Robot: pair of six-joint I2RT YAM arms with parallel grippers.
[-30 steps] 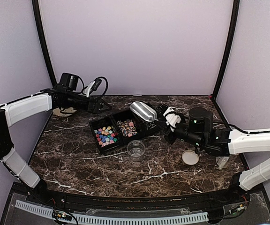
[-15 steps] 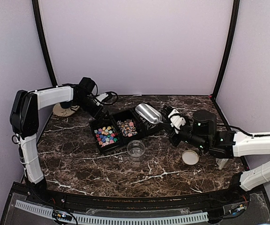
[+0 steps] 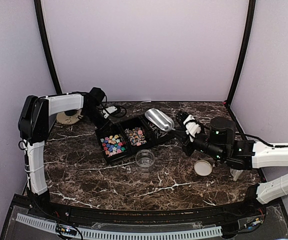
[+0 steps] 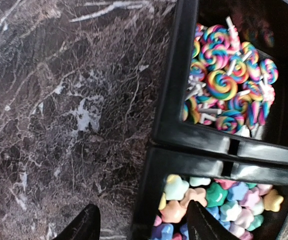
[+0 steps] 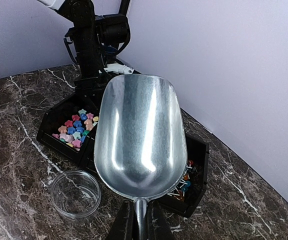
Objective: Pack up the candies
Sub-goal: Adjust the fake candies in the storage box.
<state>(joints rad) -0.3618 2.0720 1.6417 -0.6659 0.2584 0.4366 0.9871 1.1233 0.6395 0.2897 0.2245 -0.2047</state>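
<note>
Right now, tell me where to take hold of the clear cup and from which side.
Grip the cup by its rim, straight down from above: one finger inside the wall, one outside. It stands upright, open-topped, and looks too low and wide to pinch across from the side.

The table [image 3: 84,165] is dark marble with white veins. A black compartment tray [image 3: 119,155] holding the candies [image 3: 113,144] sits near its middle, a clear round dish [image 3: 145,159] just in front. A round tan lid [image 3: 203,168] lies to the right, and a tan round object [image 3: 69,117] lies at the back left.
</note>
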